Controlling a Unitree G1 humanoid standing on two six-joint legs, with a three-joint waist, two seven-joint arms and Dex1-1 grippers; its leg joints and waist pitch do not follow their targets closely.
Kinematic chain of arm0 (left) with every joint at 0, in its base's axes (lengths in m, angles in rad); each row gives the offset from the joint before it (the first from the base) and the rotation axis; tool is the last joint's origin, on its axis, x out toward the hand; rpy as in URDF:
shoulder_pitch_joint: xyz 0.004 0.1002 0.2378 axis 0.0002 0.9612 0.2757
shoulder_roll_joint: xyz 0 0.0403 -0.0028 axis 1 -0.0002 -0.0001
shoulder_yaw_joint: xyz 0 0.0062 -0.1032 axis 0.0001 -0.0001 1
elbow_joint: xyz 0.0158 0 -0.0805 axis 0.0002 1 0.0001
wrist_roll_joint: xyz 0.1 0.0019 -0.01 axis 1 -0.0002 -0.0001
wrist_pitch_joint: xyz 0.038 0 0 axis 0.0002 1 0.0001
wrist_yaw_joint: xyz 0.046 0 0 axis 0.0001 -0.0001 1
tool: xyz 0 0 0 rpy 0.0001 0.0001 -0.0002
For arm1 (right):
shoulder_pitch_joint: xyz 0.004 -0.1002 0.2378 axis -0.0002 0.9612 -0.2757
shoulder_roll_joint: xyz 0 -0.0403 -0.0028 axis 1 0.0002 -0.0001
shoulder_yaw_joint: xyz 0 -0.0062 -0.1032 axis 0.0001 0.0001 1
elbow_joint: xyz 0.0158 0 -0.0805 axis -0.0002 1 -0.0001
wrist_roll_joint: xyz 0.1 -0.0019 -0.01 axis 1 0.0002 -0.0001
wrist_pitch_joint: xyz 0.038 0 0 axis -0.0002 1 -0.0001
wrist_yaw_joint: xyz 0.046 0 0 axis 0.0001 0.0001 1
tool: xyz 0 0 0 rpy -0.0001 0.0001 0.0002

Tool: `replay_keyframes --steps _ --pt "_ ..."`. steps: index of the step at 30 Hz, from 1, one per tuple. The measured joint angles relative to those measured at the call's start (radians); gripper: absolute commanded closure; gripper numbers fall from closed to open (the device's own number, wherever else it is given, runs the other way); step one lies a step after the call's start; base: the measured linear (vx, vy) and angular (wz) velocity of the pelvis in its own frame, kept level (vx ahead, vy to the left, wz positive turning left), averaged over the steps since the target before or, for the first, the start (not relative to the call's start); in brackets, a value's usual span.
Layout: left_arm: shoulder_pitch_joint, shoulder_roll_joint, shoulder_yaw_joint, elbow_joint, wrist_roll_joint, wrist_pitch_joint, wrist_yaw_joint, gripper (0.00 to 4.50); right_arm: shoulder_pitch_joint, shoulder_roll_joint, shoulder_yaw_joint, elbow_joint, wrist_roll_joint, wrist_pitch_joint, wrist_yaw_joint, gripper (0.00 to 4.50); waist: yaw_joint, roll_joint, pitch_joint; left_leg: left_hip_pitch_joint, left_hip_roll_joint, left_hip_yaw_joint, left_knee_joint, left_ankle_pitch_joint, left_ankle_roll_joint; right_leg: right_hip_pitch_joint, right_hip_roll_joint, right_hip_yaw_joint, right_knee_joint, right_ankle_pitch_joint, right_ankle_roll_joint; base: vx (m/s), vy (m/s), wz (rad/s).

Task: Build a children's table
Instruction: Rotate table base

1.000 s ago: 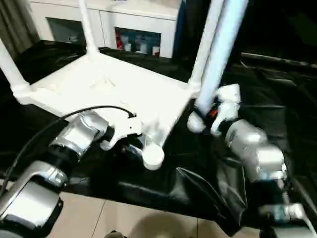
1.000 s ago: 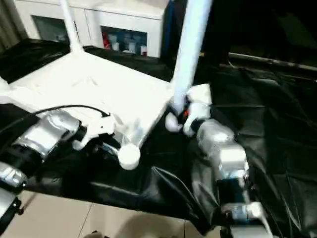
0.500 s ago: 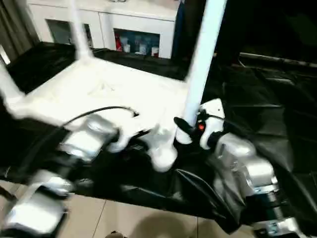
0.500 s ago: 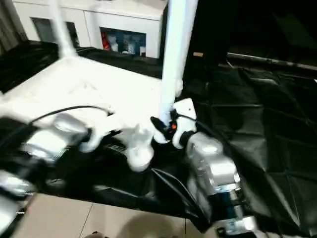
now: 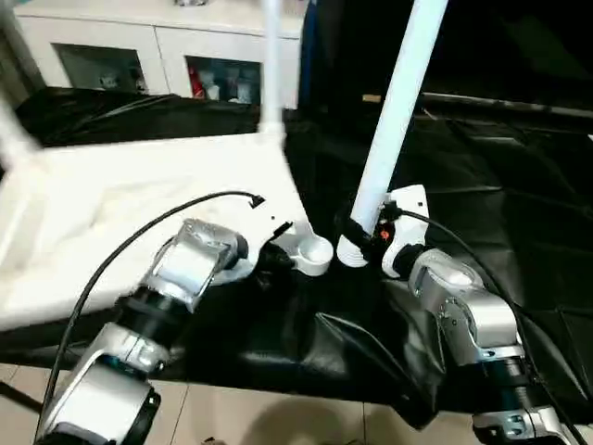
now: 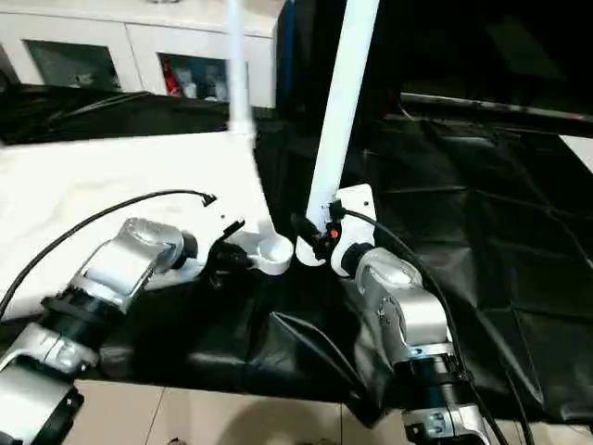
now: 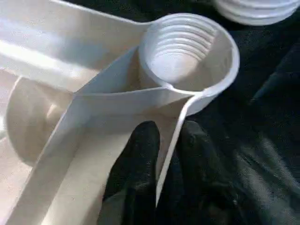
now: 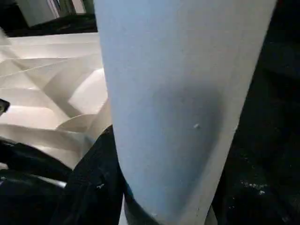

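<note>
The children's table top (image 5: 139,222) is lying upside down on the black-draped table (image 5: 519,213), its ribbed underside facing up. One leg (image 5: 271,65) is already standing upright in the far corner, and another leg (image 5: 11,120) is rising at the picture's left edge. The near corner socket (image 5: 310,252) is sitting empty, its threaded inside showing plainly in the left wrist view (image 7: 187,49).

The left gripper (image 7: 164,159) is pinching the thin rim wall of the table top just behind that empty socket, one black finger (image 7: 136,164) inside the wall and the other outside, clenched on it. In the head views the left gripper (image 5: 269,255) is lying low at the table top's near edge, with its silver forearm (image 5: 176,278) reaching in from the lower left and a black cable (image 5: 148,232) arching over it.

The right gripper (image 5: 366,236) is grasping a loose leg (image 5: 394,111) near its wide lower end, holding it nearly upright with a slight lean. The leg's threaded base (image 5: 347,252) is hanging just beside the empty socket, not in it. In the right wrist view the leg (image 8: 183,103) is looming close, with a black finger (image 8: 93,187) wrapped against it.

Behind the draped table a white cabinet (image 5: 157,46) with glass doors is standing against the wall.
</note>
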Motion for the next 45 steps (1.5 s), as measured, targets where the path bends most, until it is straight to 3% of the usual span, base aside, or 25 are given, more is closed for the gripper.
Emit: replay_keyframes --steps 3,7,12,16,34,45 --pt "0.038 0.031 -0.005 0.006 -0.001 -0.161 -0.031 3.28 -0.001 -0.009 0.002 -0.001 -0.001 0.000 0.004 2.57 0.001 0.000 0.000 -0.001 0.000 0.000 -0.001 0.000 0.000 -0.001 0.000 0.000 0.000 0.000 0.000 0.000 0.000 0.00" --pt "0.047 0.058 -0.005 0.013 -0.010 -0.285 -0.069 2.80 -0.001 -0.012 0.006 -0.004 -0.001 0.001 0.020 2.57 0.012 0.000 0.000 0.001 0.000 0.000 0.000 0.000 0.000 -0.001 0.000 0.000 0.000 0.000 0.000 0.000 0.000 0.00" --pt "0.051 0.102 0.006 -0.006 -0.029 -0.357 -0.120 2.77 -0.001 -0.028 0.014 -0.022 0.002 0.014 0.045 2.57 0.026 0.000 0.000 0.002 0.000 0.000 0.000 0.000 0.000 -0.001 0.000 0.001 0.000 0.000 0.000 0.000 0.000 0.00" --pt "0.037 0.084 0.022 0.093 -0.030 -0.455 -0.115 2.77 -0.001 -0.030 0.015 -0.026 0.005 0.017 0.061 2.57 0.030 0.000 0.000 0.001 0.000 0.000 0.000 0.000 0.000 -0.001 0.000 0.001 0.000 0.000 0.000 0.000 0.000 0.00" --pt "-0.009 0.081 0.018 0.310 -0.010 -0.608 -0.163 2.77 0.001 -0.040 0.015 -0.042 0.005 0.023 0.076 2.57 0.028 0.000 0.000 0.002 0.001 0.000 0.000 0.000 0.000 -0.001 0.000 0.002 0.000 0.000 0.000 0.000 0.000 0.00" --pt "-0.026 0.073 0.020 0.356 -0.011 -0.638 -0.188 3.73 0.001 -0.039 0.016 -0.042 0.005 0.021 0.088 2.57 0.028 0.000 0.000 0.003 0.001 0.000 0.000 0.000 0.000 -0.001 0.000 0.002 0.000 0.000 0.000 0.000 0.000 0.00"
